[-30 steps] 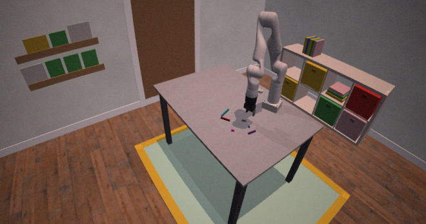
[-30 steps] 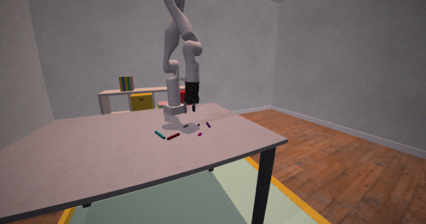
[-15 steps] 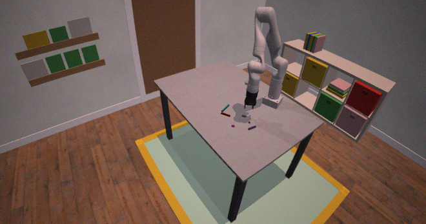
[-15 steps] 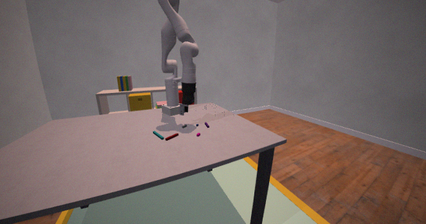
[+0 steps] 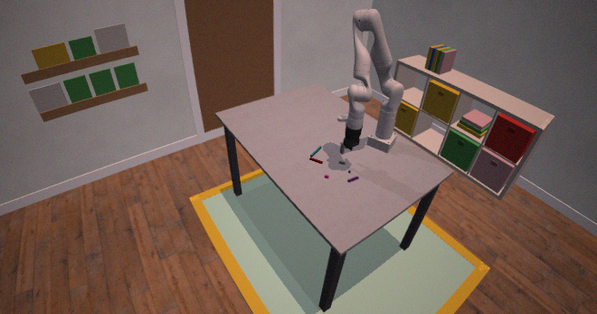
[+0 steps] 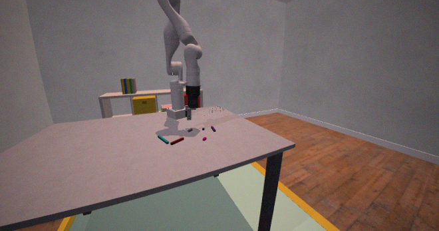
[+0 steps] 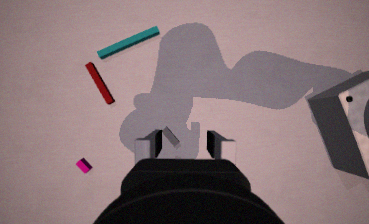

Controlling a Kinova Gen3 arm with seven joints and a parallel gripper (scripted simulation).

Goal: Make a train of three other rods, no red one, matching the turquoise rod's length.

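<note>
My gripper (image 7: 184, 139) is open and empty, hanging above the table over a short grey rod (image 7: 171, 136) that lies flat in the arm's shadow, close to the left finger in the wrist view. The grey rod also shows in the top view (image 5: 342, 162) and the exterior view (image 6: 189, 129). The turquoise rod (image 7: 128, 42) and the red rod (image 7: 100, 83) lie to the upper left, apart from each other. The magenta rod (image 7: 84, 165) lies at the left. The purple rod (image 5: 353, 179) and the small blue rod (image 5: 349, 171) lie nearer the table's front; the wrist view does not show them.
The arm's base (image 7: 352, 127) stands on the table at the right of the wrist view. A shelf unit (image 5: 470, 118) with coloured bins stands beyond the table's far side.
</note>
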